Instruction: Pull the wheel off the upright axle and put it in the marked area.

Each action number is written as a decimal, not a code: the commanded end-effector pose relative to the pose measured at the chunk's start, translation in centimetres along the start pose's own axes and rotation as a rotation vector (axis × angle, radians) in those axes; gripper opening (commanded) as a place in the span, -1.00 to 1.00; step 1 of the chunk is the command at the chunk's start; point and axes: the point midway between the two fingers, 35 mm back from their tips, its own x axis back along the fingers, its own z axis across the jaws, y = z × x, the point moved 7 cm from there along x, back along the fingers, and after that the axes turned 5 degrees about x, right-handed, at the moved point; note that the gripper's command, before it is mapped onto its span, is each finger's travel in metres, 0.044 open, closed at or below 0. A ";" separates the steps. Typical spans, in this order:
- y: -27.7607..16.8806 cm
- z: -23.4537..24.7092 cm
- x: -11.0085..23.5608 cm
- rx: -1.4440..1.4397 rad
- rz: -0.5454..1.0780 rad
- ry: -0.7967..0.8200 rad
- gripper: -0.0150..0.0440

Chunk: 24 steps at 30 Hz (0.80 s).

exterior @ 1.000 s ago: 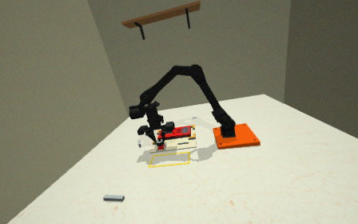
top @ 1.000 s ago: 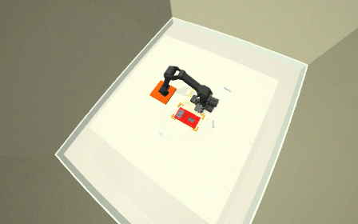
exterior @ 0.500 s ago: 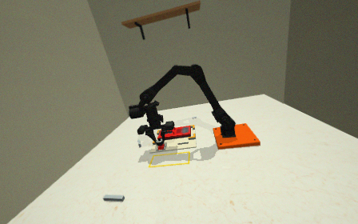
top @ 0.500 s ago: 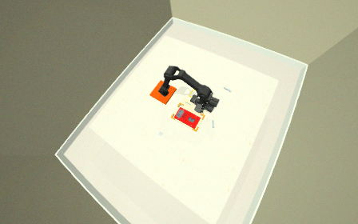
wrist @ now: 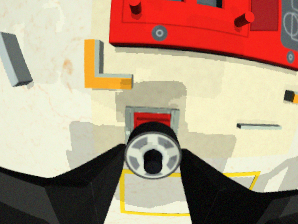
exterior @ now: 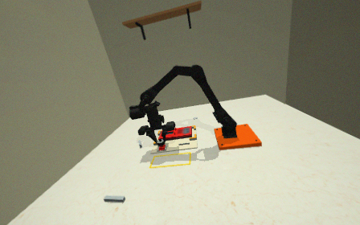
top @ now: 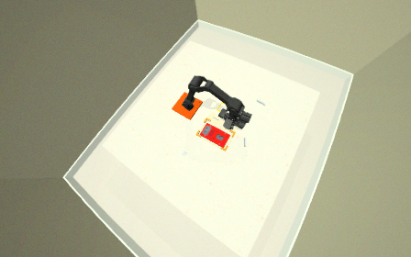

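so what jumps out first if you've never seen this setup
The black arm arching from its orange base down to the gripper, shut on the pale wheel in the wrist view. Just beyond lies the bright red board, and under the wheel a yellow outlined rectangle marks the table.

The gripper (wrist: 153, 163) has two black fingers, one on each side of a small round wheel (wrist: 153, 156). The fingers press on the wheel and hold it. The wheel is white with a dark hole in the middle. Under the gripper is a yellow outline (wrist: 143, 211). Just past the wheel is a small red block (wrist: 152, 119). Farther ahead lies a big red board (wrist: 200, 10). An orange corner mark (wrist: 100, 72) sits ahead to the left, and a gray bar (wrist: 16, 59) is far left.
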 end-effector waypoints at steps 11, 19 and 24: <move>0.0 0.0 0.9 0.000 0.001 0.005 -0.49; 0.0 0.0 1.2 0.000 0.001 0.006 -0.49; 0.0 0.0 1.3 0.000 0.001 0.006 -0.49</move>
